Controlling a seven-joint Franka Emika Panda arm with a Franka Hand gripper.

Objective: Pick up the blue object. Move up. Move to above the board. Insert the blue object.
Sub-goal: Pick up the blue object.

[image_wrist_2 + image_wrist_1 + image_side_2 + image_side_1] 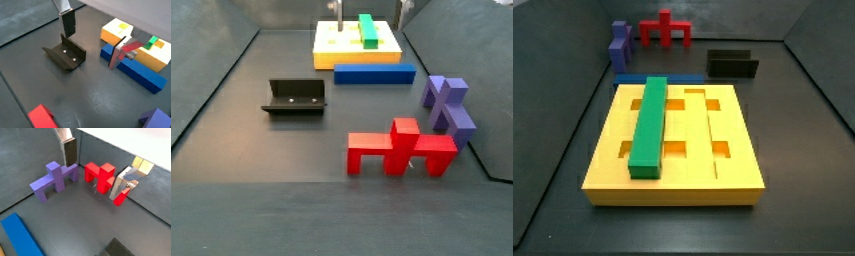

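Observation:
The blue object [374, 73] is a long dark blue bar lying flat on the floor against the yellow board's [331, 58] short edge. It shows in both wrist views [20, 235] [137, 72] and behind the board [607, 170] in a side view [640, 77]. A long green bar [651, 125] lies in one of the board's grooves. My gripper [91, 50] [93, 178] is open and empty, well above the floor, with the blue bar off to one side. Only its fingertips [338, 8] show in a side view, at the upper edge.
The dark fixture [295, 97] [65, 54] stands on the floor near the blue bar. A violet stepped block [448, 103] [53, 178] and a red block [401, 148] [100, 175] stand further from the board. Grey walls enclose the floor.

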